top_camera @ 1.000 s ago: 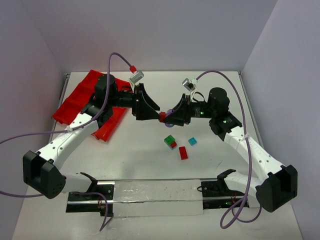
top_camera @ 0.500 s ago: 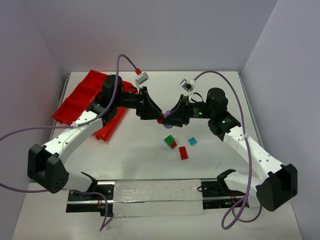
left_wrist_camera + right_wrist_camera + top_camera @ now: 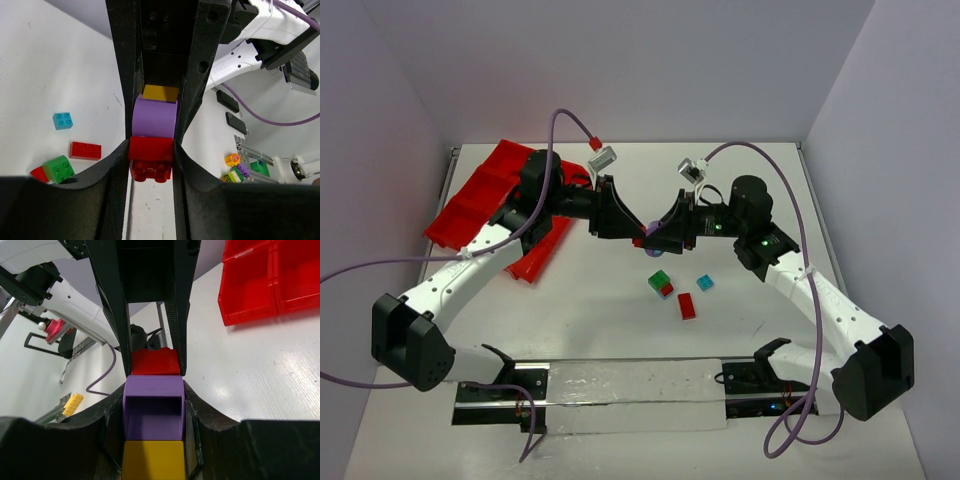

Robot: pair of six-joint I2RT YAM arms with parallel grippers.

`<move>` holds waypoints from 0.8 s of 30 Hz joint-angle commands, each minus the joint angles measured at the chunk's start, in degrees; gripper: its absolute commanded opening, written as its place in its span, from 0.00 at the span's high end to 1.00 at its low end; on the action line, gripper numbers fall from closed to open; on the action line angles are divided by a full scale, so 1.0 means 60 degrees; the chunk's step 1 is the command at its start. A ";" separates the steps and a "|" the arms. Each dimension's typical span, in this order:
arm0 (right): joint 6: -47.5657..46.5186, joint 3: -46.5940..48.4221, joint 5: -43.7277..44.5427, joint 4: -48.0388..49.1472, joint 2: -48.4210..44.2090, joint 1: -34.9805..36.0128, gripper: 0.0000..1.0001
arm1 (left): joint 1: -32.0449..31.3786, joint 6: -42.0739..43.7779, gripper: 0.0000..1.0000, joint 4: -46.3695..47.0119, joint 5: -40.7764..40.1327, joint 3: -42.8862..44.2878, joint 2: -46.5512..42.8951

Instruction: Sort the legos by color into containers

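A small stack of legos, red, purple and yellow, hangs above the middle of the table between both grippers. My left gripper (image 3: 637,238) (image 3: 151,150) is shut on the red brick (image 3: 150,156) at its end. My right gripper (image 3: 653,236) (image 3: 153,395) is shut on the purple brick (image 3: 153,407), with the yellow brick (image 3: 153,460) deeper between its fingers. On the table lie a green-on-red pair (image 3: 661,283), a flat red brick (image 3: 687,306) and a cyan brick (image 3: 705,283). The red tray of containers (image 3: 480,200) (image 3: 270,280) sits at the far left.
A metal rail with a clear sheet (image 3: 630,385) runs along the near edge between the arm bases. Purple cables loop over both arms. Walls close the table at the back and on both sides.
My left gripper has barely moved, still beside the right gripper, and closed from wide open onto the red brick. The right arm has barely shifted, still holding the stack.
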 commanded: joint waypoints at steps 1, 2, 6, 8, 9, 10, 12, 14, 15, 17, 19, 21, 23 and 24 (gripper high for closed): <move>-0.0124 0.0283 0.0153 0.0356 0.0084 0.0065 1.00 | 0.0050 0.1171 1.00 -0.0556 0.0545 0.0190 -0.0729; -0.0118 0.0244 0.0132 0.0380 0.0102 0.0058 1.00 | 0.0099 0.1419 1.00 -0.0959 0.0623 0.0187 -0.0824; 0.0049 0.0050 0.0008 0.0697 0.0172 0.0051 1.00 | 0.0363 0.2245 1.00 -0.2009 0.0888 0.0074 -0.1313; 0.0179 -0.0006 -0.0127 0.0912 0.0221 0.0040 1.00 | 0.0487 0.2715 1.00 -0.2374 0.0999 -0.0016 -0.1489; 0.0222 -0.0016 -0.0191 0.0998 0.0243 0.0030 1.00 | 0.0594 0.2877 1.00 -0.2546 0.1053 -0.0081 -0.1564; 0.0273 -0.0018 -0.0221 0.1077 0.0257 0.0029 1.00 | 0.0664 0.2953 1.00 -0.2611 0.1139 -0.0168 -0.1641; 0.0321 -0.0018 -0.0328 0.1164 0.0289 0.0028 1.00 | 0.0870 0.3106 1.00 -0.2706 0.1371 -0.0317 -0.1714; 0.0325 0.0001 -0.0322 0.1160 0.0289 0.0024 1.00 | 0.1140 0.3018 1.00 -0.2677 0.1315 -0.0372 -0.1773; 0.0285 0.0028 -0.0276 0.1077 0.0294 0.0014 1.00 | 0.1306 0.3045 1.00 -0.2781 0.1184 -0.0331 -0.1759; 0.0058 0.0151 0.0118 0.0564 0.0306 0.0014 1.00 | 0.1764 0.3090 1.00 -0.3127 0.0494 -0.0125 -0.1726; -0.0296 0.0321 0.1012 -0.0185 0.0319 0.0019 1.00 | 0.2421 0.2609 1.00 -0.3380 -0.1240 0.0223 -0.1613; -0.0488 0.0457 0.1745 -0.0794 0.0327 0.0024 1.00 | 0.3055 0.1961 1.00 -0.3731 -0.3585 0.0729 -0.1288; -0.0568 0.0566 0.2610 -0.1161 0.0361 0.0014 1.00 | 0.3495 0.1431 1.00 -0.4447 -0.5835 0.1544 -0.0578; -0.0577 0.0599 0.2940 -0.1192 0.0393 0.0016 1.00 | 0.3600 0.1225 1.00 -0.4818 -0.6594 0.2032 -0.0106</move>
